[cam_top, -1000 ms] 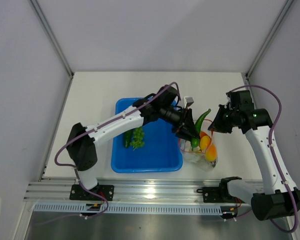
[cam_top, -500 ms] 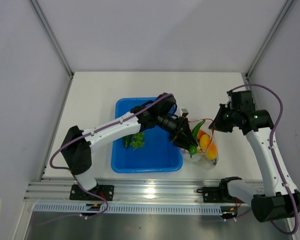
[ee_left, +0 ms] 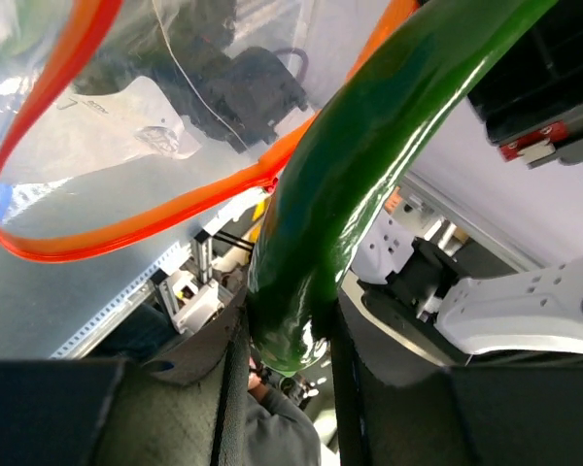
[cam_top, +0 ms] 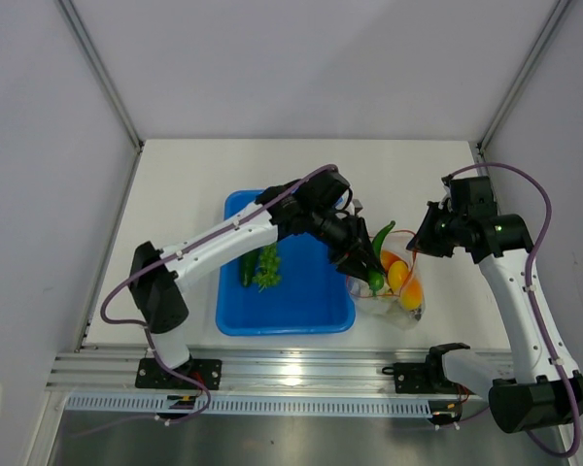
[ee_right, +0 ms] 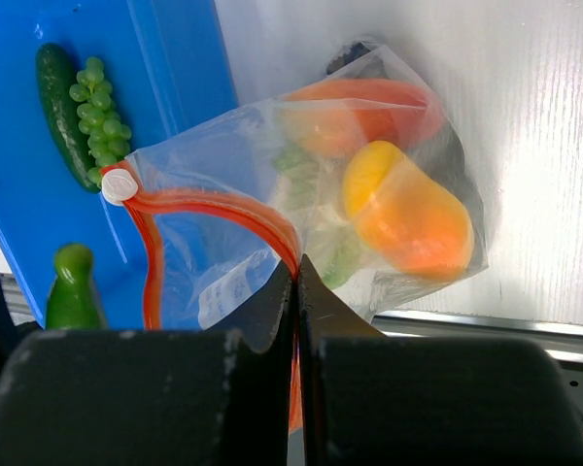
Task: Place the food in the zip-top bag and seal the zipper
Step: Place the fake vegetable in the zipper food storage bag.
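While the left gripper [cam_top: 355, 257] has turned its pinched green pepper [ee_left: 350, 184], the pepper's near end hangs beside the mouth of the zip-top bag [cam_top: 396, 296], right of the blue tray [cam_top: 301, 306]; we judge release is close. The right gripper [ee_right: 296, 282], pressed together, pinches the zipper [ee_right: 204, 202], holding the mouth up.

We count one bag holding one orange-yellow fruit [ee_right: 408, 209] and one red-orange fruit [ee_right: 360, 107]. In the tray lie one cucumber [cam_top: 245, 270] and one bunch of green grapes.
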